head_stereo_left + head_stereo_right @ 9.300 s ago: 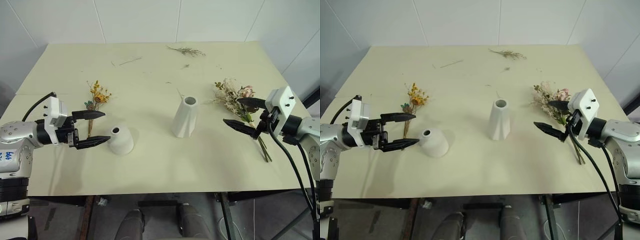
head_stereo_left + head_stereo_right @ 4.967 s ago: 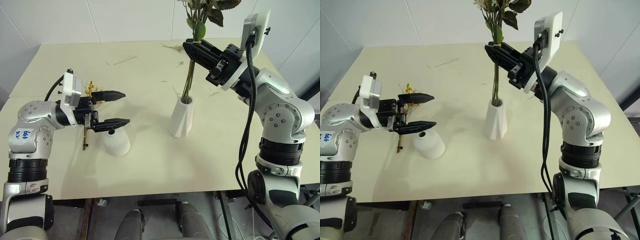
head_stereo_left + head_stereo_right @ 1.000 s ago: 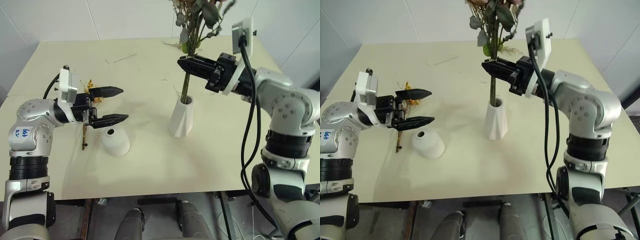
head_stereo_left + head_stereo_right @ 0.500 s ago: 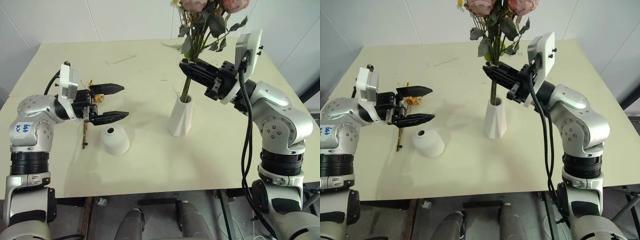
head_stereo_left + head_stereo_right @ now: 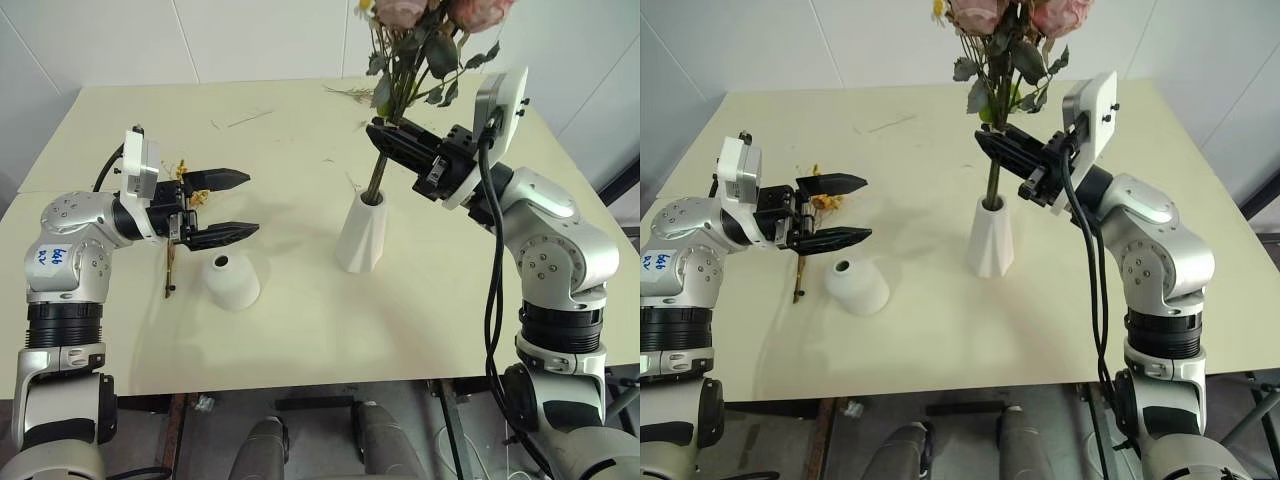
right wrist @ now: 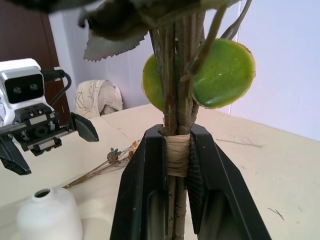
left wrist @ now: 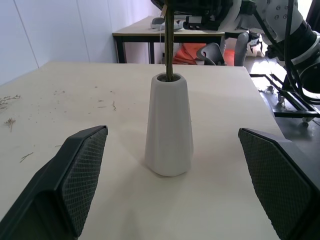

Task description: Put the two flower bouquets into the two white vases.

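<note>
Risk first: tall faceted vase narrow at the mouth, light-looking, standing free on the table; rose bouquet top-heavy, heads far above the rim. Could tip the vase if let go while leaning toward 1 o'clock, or if dragged sideways on withdrawal. Could also snag leaves between the fingers on release.

Right gripper clamped tight on the bound stems at the raffia wrap, above the vase at 12 o'clock from its mouth. Stem ends already inside the opening, seen plainly in the left wrist view; how deep, impossible to tell.

Look of the bouquet: pink blooms at top, dark green serrated leaves lower, two round bright-green leaves, one on each side of the stems, bundle tied with straw-coloured binding, stems thin and straight.

Left gripper spread wide, holding nothing, hovering level just above the squat dome vase, at about 11 o'clock from it. Small yellow-orange bunch flat on the table behind those fingers, stem running toward 6 o'clock, lying just at 9 o'clock of the dome vase. Small hole in that vase likely to demand careful stem alignment.
</note>
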`<state>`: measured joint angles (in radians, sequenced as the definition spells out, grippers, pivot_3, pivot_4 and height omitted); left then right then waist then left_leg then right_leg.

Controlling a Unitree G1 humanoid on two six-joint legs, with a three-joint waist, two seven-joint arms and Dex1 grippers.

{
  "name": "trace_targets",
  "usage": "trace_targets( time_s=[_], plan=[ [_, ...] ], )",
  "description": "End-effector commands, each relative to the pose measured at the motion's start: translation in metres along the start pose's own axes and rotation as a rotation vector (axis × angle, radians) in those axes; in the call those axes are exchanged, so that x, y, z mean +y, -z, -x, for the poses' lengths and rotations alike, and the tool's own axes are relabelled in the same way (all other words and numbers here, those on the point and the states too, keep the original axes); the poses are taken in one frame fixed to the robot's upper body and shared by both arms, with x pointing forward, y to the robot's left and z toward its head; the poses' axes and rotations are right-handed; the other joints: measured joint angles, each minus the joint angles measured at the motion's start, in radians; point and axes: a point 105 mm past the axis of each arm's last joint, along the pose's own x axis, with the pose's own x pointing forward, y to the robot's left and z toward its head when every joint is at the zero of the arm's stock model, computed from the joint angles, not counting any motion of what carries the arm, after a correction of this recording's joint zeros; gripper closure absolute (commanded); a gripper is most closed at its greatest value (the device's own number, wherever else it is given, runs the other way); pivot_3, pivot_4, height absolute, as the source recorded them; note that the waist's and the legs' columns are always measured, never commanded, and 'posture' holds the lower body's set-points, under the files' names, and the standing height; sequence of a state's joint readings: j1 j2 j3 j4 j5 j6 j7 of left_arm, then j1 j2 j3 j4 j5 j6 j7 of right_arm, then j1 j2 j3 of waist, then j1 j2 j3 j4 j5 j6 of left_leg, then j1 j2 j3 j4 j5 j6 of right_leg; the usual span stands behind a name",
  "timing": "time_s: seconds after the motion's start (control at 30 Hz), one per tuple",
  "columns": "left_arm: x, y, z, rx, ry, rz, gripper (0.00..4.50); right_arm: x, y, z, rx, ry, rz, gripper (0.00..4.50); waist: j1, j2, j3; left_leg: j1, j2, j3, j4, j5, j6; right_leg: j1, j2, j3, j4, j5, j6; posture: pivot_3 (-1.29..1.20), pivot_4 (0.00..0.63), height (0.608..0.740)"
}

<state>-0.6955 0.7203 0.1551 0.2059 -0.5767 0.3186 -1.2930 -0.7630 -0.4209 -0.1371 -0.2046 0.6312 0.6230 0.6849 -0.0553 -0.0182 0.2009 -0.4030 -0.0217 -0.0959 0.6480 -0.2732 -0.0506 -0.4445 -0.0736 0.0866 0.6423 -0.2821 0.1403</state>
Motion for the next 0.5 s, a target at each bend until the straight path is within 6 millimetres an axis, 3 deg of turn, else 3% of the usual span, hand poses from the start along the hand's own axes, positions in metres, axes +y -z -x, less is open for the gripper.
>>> trace_targets(
  time_s=[0.03, 0.3, 0.5],
  plan=[
    [0.0, -0.012, -0.002, -0.011, 0.011, -0.059, 0.0, -0.004, -0.007, 0.005, -0.038, 0.028, 0.056, 4.34, 0.0, 0.0, 0.0, 0.0, 0.0, 0.0, 0.0, 0.0, 0.0, 0.0, 0.0, 0.0, 0.0, 0.0, 0.0, 0.0, 0.15, 0.74],
    [0.0, -0.013, -0.002, -0.012, 0.015, -0.061, 0.0, 0.005, 0.003, 0.006, -0.037, 0.02, 0.058, 4.34, 0.001, 0.0, 0.0, 0.0, 0.0, 0.0, 0.0, 0.0, 0.0, 0.0, 0.0, 0.0, 0.0, 0.0, 0.0, 0.0, 0.15, 0.74],
    [0.001, -0.014, -0.003, -0.014, 0.017, -0.065, 0.0, 0.013, 0.005, 0.006, -0.034, 0.003, 0.072, 2.36, 0.0, 0.0, 0.0, 0.0, 0.0, 0.0, 0.0, 0.0, 0.0, 0.0, 0.0, 0.0, 0.0, 0.0, 0.0, 0.0, 0.15, 0.74]
  ],
)
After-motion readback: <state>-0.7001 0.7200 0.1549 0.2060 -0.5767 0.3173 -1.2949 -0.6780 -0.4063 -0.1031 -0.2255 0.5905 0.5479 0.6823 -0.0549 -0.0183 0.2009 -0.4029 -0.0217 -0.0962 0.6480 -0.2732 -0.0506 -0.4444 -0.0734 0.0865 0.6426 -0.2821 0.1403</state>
